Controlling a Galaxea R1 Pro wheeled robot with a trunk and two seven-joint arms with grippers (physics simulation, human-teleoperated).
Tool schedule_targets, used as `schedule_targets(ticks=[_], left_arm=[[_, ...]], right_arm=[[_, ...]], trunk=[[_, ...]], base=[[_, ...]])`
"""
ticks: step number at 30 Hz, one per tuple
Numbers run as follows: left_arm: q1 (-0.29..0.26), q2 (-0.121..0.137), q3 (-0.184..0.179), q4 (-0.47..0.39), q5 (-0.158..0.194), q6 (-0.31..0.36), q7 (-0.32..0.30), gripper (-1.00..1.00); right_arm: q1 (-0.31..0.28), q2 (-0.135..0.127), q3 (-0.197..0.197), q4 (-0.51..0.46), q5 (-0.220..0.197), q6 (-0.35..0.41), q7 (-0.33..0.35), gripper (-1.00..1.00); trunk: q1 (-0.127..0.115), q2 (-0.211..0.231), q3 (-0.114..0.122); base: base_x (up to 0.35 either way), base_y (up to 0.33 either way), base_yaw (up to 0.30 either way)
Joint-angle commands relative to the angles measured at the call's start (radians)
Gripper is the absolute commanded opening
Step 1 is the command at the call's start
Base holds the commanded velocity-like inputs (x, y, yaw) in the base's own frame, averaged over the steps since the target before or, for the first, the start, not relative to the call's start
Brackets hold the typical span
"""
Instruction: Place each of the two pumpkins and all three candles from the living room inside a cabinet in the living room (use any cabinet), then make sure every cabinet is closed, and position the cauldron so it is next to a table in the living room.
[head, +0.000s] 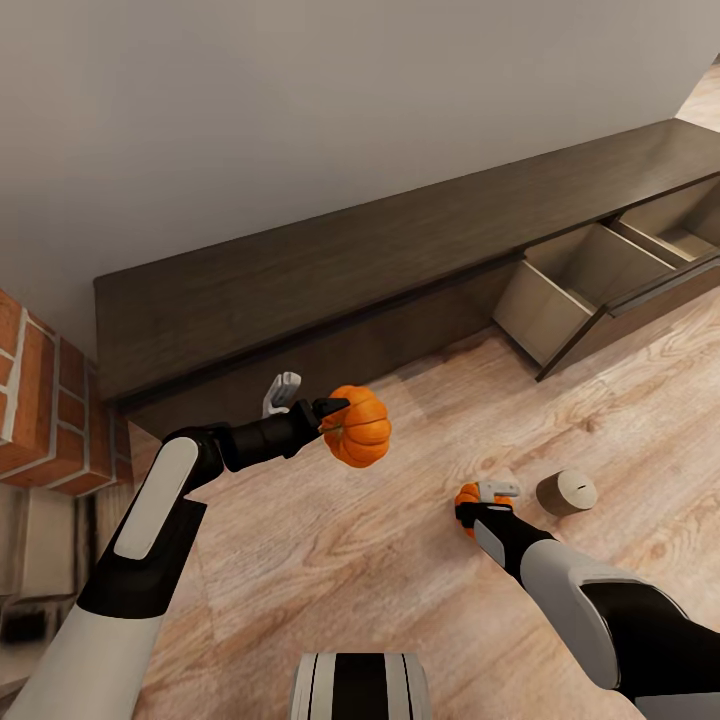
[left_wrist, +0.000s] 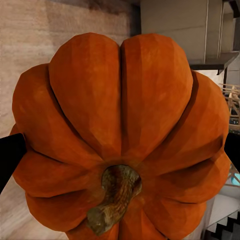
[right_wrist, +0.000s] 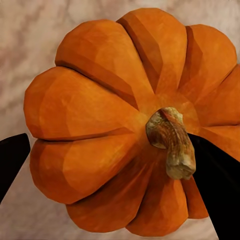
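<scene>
Head view: the left gripper grasps a pumpkin above the floor, in front of the cabinet. Its drawers stand open and look empty. The right gripper grasps the second pumpkin beside a candle.

Left wrist: pumpkin between the jaws.

Right wrist: pumpkin likewise gripped.

Nothing is stowed yet, as far as I can see.

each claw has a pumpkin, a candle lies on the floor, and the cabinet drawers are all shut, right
Not quite: the cabinet has open drawers at its right end, as the head view shows. Otherwise correct: the left claw and right claw each hold a pumpkin, and the candle lies on the floor.
</scene>
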Motion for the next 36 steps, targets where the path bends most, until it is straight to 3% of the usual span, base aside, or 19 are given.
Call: schedule_targets(ticks=[1, 8, 36], left_arm=[[-0.001, 0.001, -0.001, -0.001, 0.012, -0.001, 0.010, -1.00], [-0.001, 0.001, -0.001, -0.001, 0.012, -0.001, 0.010, -1.00], [-0.001, -0.001, -0.004, 0.021, 0.008, -0.003, 0.013, -1.00]], right_arm=[[0.001, 0.001, -0.010, -0.001, -0.012, 0.006, -0.003, -1.00], [0.001, 0.001, -0.010, -0.001, -0.012, 0.006, -0.003, -1.00], [0.000, -0.001, -0.010, -0.010, -0.013, 0.006, -0.005, -1.00]], trunk=[[0.000, 0.000, -0.001], [0.000, 0.000, -0.001], [-0.013, 0.006, 0.108]], base=[[0.000, 0.000, 0.000], [0.000, 0.000, 0.000], [-0.014, 0.000, 0.000]])
